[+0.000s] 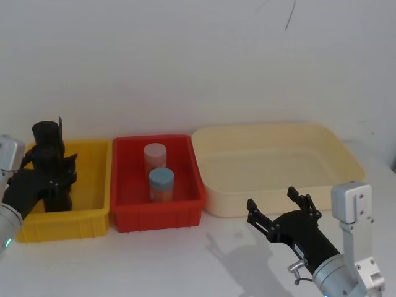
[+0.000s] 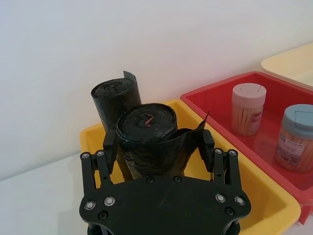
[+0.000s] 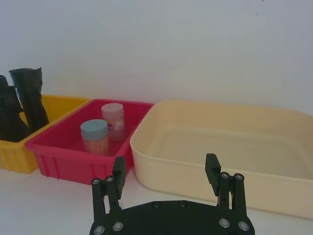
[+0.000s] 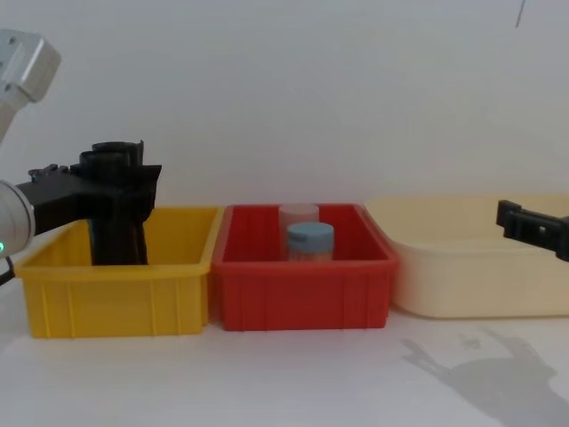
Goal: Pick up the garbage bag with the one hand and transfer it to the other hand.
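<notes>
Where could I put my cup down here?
Free: the cream plastic tub and the white table before the bins, beside the open right gripper. Crowded: the red bin with two jars; the yellow bin with two black garbage bag rolls, one in the left gripper.

head view high, looking down; chest view low, side-on; wrist views close; all share the red bin (image 1: 158, 216)
</notes>
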